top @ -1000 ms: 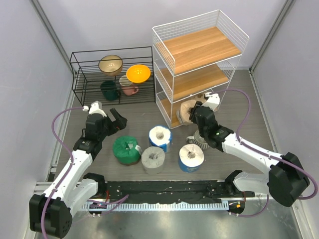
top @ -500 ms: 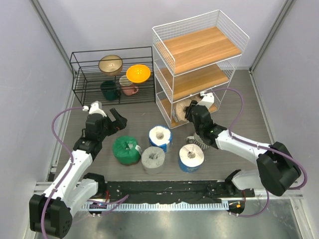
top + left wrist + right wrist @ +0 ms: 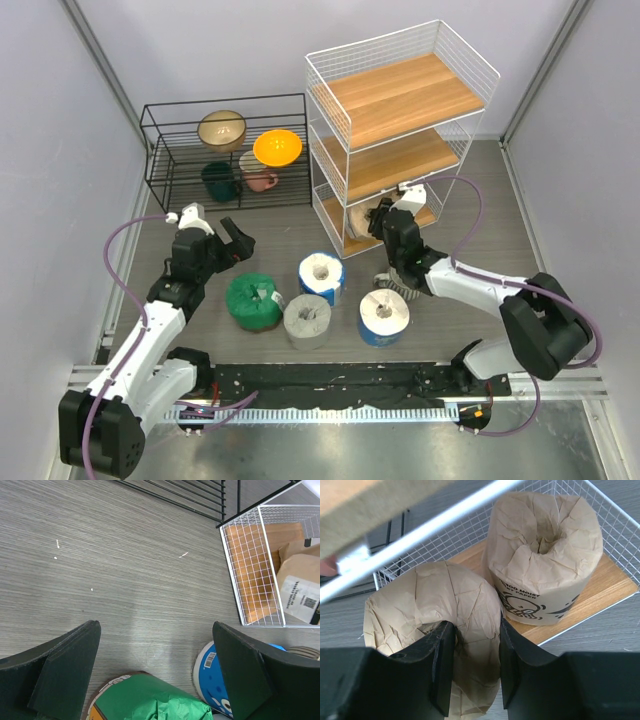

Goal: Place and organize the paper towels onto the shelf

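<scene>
Right end effector (image 3: 475,627) is clamped shut on the wall of a tan roll (image 3: 420,610). The roll is held at the front edge of the bottom tier of the shelf (image 3: 410,90), against a second tan roll (image 3: 545,565) stood on that board. Left end effector (image 3: 156,630) is held wide open and empty above the desk (image 3: 100,555), just over the green roll (image 3: 150,702). The grey roll (image 3: 307,320) and two blue-wrapped rolls (image 3: 322,277) are seen on the desk too.

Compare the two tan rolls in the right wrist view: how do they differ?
The near tan roll is clamped in the right gripper; the far tan roll stands free and upright on the bottom board. The near tan roll shows only plain creased wrap; the far tan roll shows a black printed label. Both are wrapped in crumpled brown paper.
</scene>
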Robot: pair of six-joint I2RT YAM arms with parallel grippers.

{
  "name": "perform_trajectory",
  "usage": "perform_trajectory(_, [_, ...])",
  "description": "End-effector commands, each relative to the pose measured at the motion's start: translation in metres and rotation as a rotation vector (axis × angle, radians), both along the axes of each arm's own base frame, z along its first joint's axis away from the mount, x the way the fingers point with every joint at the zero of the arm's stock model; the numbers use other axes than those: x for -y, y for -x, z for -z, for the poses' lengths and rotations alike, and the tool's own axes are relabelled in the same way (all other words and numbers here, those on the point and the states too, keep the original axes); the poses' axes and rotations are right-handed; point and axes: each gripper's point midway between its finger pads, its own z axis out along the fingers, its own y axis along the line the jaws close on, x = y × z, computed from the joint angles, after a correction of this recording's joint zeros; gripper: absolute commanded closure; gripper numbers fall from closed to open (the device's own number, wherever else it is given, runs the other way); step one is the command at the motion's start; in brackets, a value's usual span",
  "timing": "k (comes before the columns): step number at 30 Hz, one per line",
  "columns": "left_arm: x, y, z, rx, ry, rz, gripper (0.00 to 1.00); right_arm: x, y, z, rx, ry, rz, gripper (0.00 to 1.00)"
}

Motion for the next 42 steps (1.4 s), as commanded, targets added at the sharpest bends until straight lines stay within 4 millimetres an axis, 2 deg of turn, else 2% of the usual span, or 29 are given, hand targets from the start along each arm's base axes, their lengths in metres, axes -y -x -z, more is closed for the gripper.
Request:
perform_trajectory(1, [0.005,-0.007,-0.012,0.051,0.013,0.018,0.00,0.001,-0.015,-0.026,0.101,-0.040,0.040,0.68])
perform_trajectory(11, [0.005,-0.007,-0.009,0.046,0.013,0.021,0.00,0.003,-0.019,-0.011,0.098,-0.016,0.058,0.68])
perform_trajectory(14, [0.005,-0.007,-0.009,0.044,0.014,0.019,0.00,0.005,-0.021,-0.010,0.095,-0.006,0.072,0.64])
perform_trajectory(18, [0.005,-0.006,-0.009,0.047,0.017,0.019,0.00,0.006,-0.022,-0.006,0.086,0.010,0.076,0.51])
perform_trajectory(21, [0.005,-0.006,-0.008,0.047,0.016,0.019,0.00,0.005,-0.021,-0.004,0.081,0.000,0.074,0.45])
perform_trajectory(26, [0.006,-0.006,-0.009,0.047,0.018,0.020,0.00,0.000,-0.020,-0.009,0.102,-0.029,0.048,0.36])
perform_trajectory(33, [0.006,-0.007,-0.009,0.048,0.019,0.020,0.00,-0.003,-0.013,-0.025,0.141,-0.090,0.013,0.33])
perform_trajectory(34, [0.006,-0.007,-0.008,0.043,0.019,0.019,0.00,-0.003,-0.008,-0.024,0.143,-0.098,0.002,0.32])
perform_trajectory(38, [0.006,-0.008,-0.010,0.048,0.020,0.018,0.00,0.002,0.001,-0.038,0.179,-0.154,0.000,0.32])
perform_trajectory(42, [0.006,-0.007,-0.010,0.049,0.021,0.019,0.00,0.004,0.011,-0.030,0.161,-0.177,-0.012,0.32])
